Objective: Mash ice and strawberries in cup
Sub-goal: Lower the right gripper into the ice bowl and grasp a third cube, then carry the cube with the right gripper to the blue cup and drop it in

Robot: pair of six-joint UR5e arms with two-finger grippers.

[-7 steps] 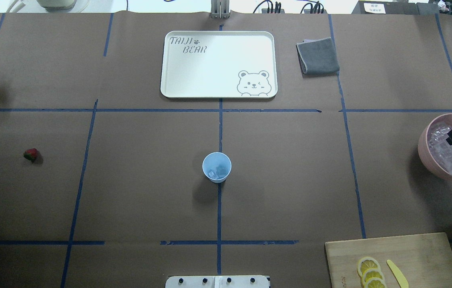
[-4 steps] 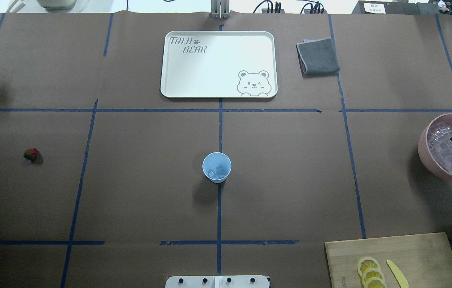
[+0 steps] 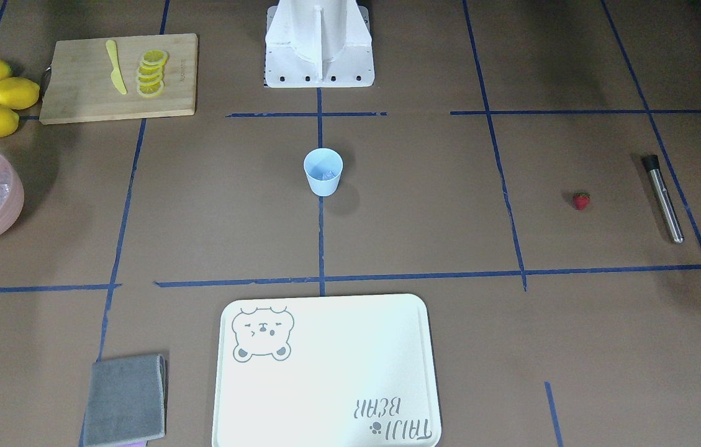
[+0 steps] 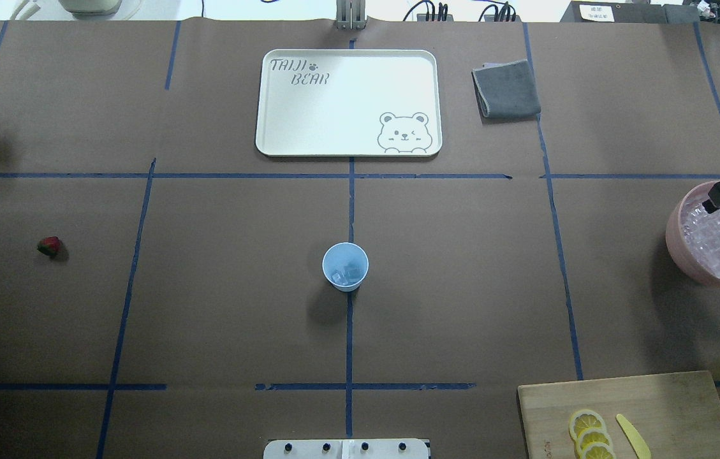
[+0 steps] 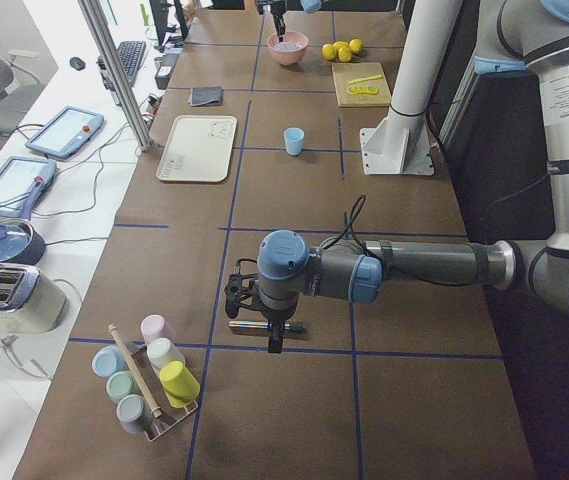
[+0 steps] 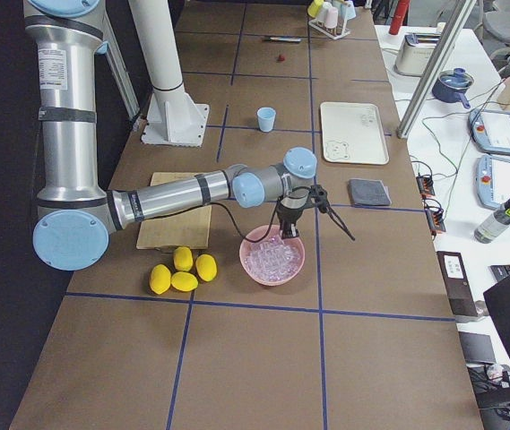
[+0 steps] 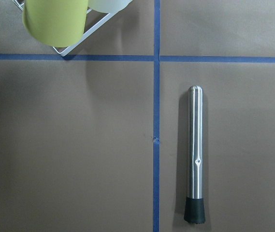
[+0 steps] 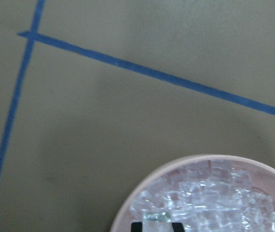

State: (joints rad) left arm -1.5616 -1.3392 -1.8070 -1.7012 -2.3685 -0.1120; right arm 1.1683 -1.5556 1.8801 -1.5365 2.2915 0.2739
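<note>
The cup [image 4: 345, 266] stands upright at the middle of the surface [image 4: 219, 306], light blue, with its mouth straight up. A few clear bits of ice [image 4: 345, 276] lie at its bottom (no fruit in it yet). The strawberry [image 4: 48, 246], small and red, lies well apart from the cup on the robot's left. A steel muddler [image 7: 194, 145] lies flat beyond it, farther from the cup.

Well apart from the cup on the robot's right is a pink bowl [image 4: 675, 245] heaped with ice. The right tool [image 8: 156, 226] hangs over it, narrow, pinching one cube [image 8: 155, 216]. The next move likely turns on one relation: the cup lies to the robot's left of that tool, so the cube must travel over the rim and drop in.

The left tool [image 5: 269, 330] hovers over the muddler, and I cannot tell whether it is wide or narrow. The left arm is the nearer one to the strawberry.
</note>
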